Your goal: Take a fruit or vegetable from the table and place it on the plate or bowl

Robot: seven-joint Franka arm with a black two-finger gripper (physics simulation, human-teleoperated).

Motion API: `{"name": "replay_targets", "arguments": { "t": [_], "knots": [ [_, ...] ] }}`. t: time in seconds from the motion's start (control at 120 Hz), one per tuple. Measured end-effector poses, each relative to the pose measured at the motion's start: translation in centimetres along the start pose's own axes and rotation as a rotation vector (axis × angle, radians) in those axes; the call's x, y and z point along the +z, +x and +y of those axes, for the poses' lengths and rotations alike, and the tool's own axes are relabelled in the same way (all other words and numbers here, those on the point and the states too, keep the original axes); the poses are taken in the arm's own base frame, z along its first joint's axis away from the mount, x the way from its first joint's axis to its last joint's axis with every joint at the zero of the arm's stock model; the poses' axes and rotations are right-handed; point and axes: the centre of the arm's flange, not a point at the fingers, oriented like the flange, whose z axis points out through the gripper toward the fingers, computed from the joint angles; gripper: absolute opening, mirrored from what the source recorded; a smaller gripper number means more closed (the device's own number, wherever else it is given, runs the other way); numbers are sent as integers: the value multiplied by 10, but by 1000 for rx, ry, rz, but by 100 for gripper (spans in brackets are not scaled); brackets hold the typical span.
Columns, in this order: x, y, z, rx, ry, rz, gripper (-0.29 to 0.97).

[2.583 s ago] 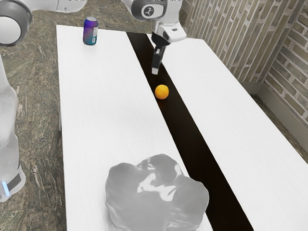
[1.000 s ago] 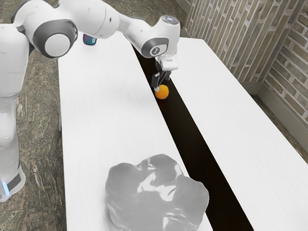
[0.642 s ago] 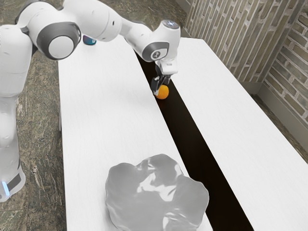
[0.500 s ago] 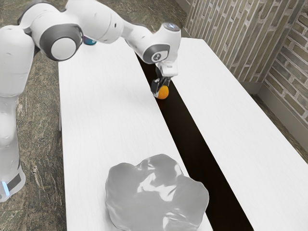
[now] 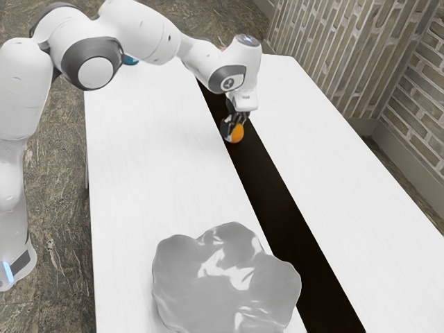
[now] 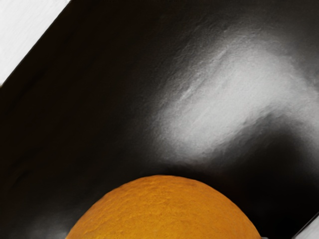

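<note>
We see a small round orange [image 5: 238,135] with bright, pebbled skin, resting on the dark strip [image 5: 277,201] that runs down the table [image 5: 152,173]. Well apart from it, a grey, crumpled-looking bowl [image 5: 225,284] sits upright on the white surface.

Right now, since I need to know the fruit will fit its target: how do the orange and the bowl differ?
The orange is small, round and bright orange; the bowl is far larger, grey and lumpy-rimmed. The orange lies on the dark strip at the end effector; the bowl sits on the white top, away from the arm. Both rest on the table.
</note>
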Motion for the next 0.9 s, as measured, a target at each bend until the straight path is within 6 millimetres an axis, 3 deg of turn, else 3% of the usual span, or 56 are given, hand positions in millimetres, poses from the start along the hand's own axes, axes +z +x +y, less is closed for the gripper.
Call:
{"name": "replay_targets", "arguments": {
  "t": [0.167,0.267,0.408,0.517,0.608,0.733,0.792,0.9],
  "knots": [
    [-9,2,-4,-6,6,17,23],
    [-25,3,-5,-6,13,27,17],
    [-76,12,6,14,23,61,23],
    [-126,40,33,86,36,82,23],
    [-172,78,74,180,53,92,23],
    [-227,135,148,315,77,95,23],
    [-249,170,198,401,81,100,23],
    [-282,230,314,588,91,107,23]
  ]
}}
